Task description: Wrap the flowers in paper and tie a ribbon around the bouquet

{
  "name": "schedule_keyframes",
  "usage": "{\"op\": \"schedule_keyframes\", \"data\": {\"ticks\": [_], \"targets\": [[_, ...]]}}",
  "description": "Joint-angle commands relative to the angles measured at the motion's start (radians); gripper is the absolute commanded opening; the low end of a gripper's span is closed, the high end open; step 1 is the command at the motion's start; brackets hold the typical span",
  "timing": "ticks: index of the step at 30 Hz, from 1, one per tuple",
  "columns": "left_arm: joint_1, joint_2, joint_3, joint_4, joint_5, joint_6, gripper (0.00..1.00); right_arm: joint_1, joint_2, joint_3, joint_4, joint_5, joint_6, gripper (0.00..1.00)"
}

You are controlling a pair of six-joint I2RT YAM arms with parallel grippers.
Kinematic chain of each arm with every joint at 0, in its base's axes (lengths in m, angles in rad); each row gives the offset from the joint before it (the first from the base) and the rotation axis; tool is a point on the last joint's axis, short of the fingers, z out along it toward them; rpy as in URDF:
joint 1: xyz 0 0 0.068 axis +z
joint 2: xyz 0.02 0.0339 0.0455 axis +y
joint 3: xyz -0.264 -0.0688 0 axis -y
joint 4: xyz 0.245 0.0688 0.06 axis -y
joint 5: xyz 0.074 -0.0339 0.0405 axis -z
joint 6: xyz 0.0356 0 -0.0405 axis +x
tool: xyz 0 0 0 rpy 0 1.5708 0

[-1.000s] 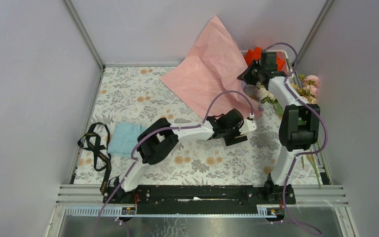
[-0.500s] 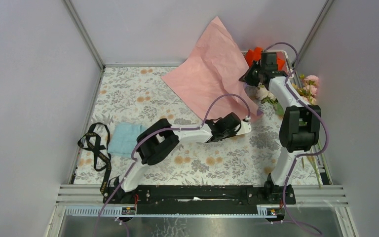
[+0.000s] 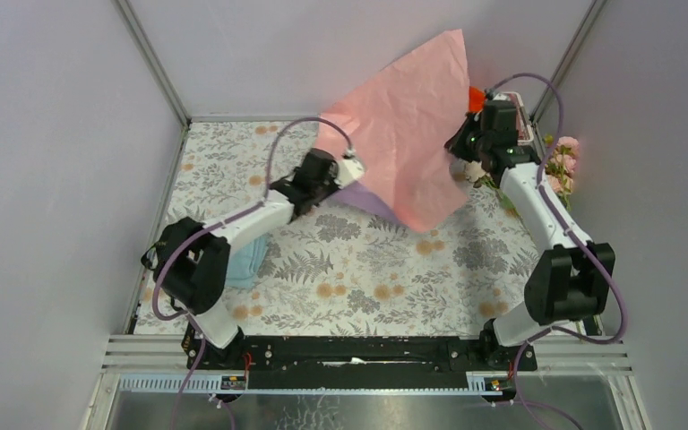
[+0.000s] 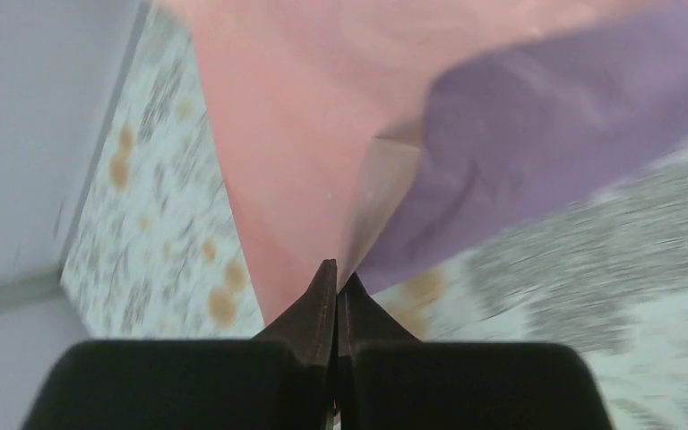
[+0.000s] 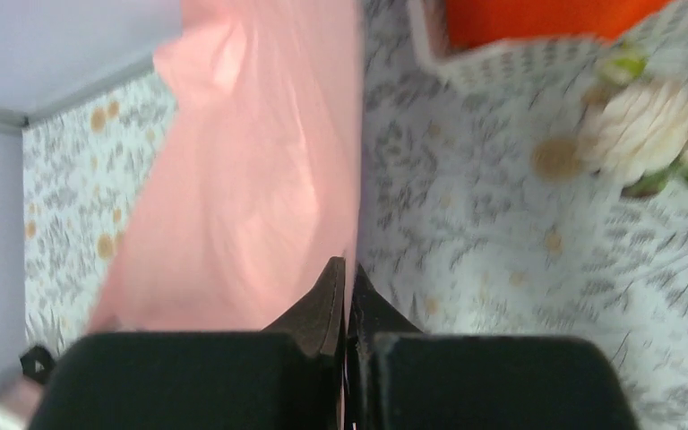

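Note:
The paper (image 3: 409, 125) hangs raised between both arms, pale pink face toward the camera and lilac underside (image 3: 372, 199) showing low. My left gripper (image 3: 356, 170) is shut on its left corner; in the left wrist view the closed tips (image 4: 337, 274) pinch the pink and purple paper (image 4: 296, 134). My right gripper (image 3: 460, 146) is shut on the right edge, its tips (image 5: 348, 269) clamping the pink paper (image 5: 242, 197). The flowers (image 3: 562, 164) lie at the right wall, one white rose (image 5: 636, 130) near the right gripper. My left elbow hides most of the ribbon.
An orange cloth (image 5: 546, 18) sits in a patterned tray (image 5: 502, 58) at the back right corner. A light blue folded cloth (image 3: 249, 262) lies under my left arm. Walls enclose the floral tabletop (image 3: 385, 278) on three sides.
My left gripper shut on the paper's corner and swung left and back, lifting it. The right gripper rose with its edge, so the sheet now hangs raised instead of lying sloped.

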Motion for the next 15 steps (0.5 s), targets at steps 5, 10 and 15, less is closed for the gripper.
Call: {"op": "schedule_keyframes", "data": {"ticks": [5, 10, 15], "targets": [[0.298, -0.094, -0.121, 0.036, 0.057, 0.093, 0.00, 0.187, -0.277, -0.407, 0.142, 0.084, 0.128, 0.00], [0.431, -0.127, -0.162, 0.103, 0.106, 0.107, 0.00, 0.353, -0.387, -0.560, 0.111, 0.175, 0.215, 0.00], [0.484, -0.107, -0.207, 0.171, 0.133, 0.147, 0.00, 0.536, -0.479, -0.683, 0.049, 0.268, 0.347, 0.00]]}}
